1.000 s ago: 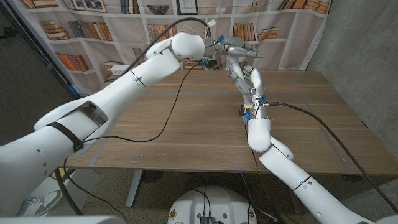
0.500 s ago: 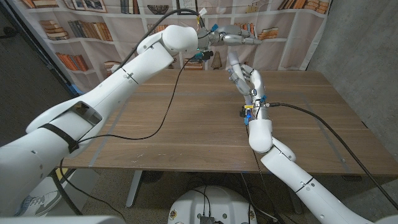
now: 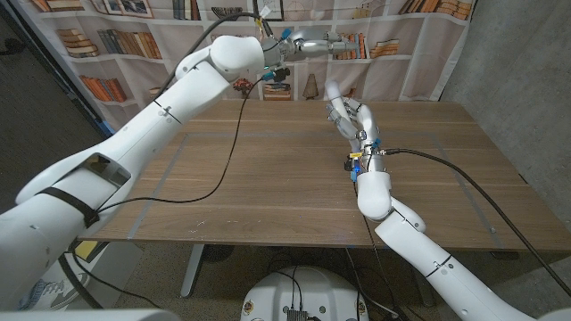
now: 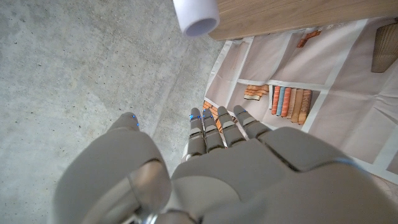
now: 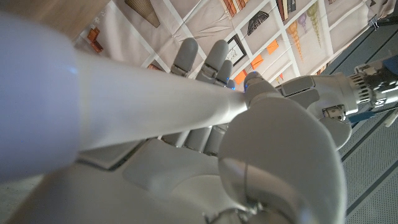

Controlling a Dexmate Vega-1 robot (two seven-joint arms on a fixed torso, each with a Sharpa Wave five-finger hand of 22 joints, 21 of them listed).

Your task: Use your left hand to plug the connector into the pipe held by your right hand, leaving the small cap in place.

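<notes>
The wooden table [image 3: 268,178] spans the head view, backed by a curtain printed with bookshelves [image 3: 116,36]. The left arm [image 3: 152,116] extends from the lower left corner up and across to the far edge of the table, raised well above its surface. The right arm [image 3: 419,250] enters from the lower right and reaches toward the table's centre-rear. The right hand [image 3: 352,120] stands above the table and grips the white pipe [image 3: 332,94], which rises from between its fingers; in the right wrist view the pipe [image 5: 112,106] runs across the palm with the fingers [image 5: 199,59] wrapped behind it. The left hand [image 3: 326,45] is held high beyond the table's rear edge, above and apart from the pipe; in the left wrist view its fingers [image 4: 214,124] are extended together and nothing is held in it, with the pipe's open end [image 4: 196,15] visible ahead of them. The connector cannot be made out.
</notes>
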